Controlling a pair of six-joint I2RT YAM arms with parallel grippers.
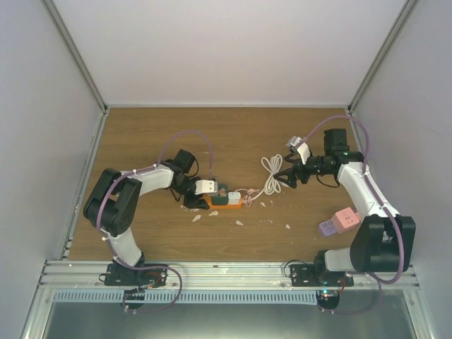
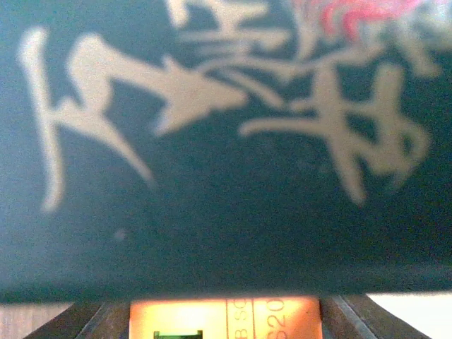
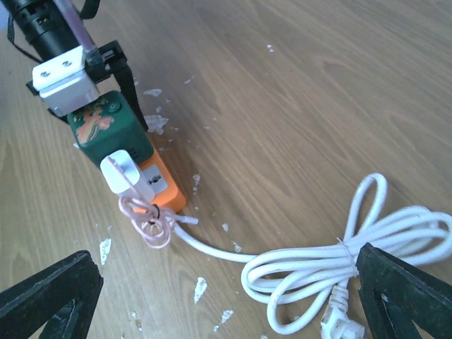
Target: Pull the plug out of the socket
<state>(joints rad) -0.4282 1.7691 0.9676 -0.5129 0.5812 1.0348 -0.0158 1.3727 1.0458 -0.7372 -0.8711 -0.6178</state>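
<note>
Left gripper [image 2: 226, 319]: you have it clenched on the socket [image 3: 159, 186].
Plug [image 3: 121, 171]: seated in the socket.
Right gripper [image 1: 287, 176]: released, right of the socket, above the cord [image 3: 332, 254].

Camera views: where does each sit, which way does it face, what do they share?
Top external: above and behind the bases, facing down on the wooden table; left arm and right arm show.
Left wrist: tight against a dark green block, orange socket strip below; own fingers at the bottom corners.
Right wrist: raised, facing the strip, white plug and coiled cable; own fingers frame the bottom.
Shared: all three show block and strip.
</note>
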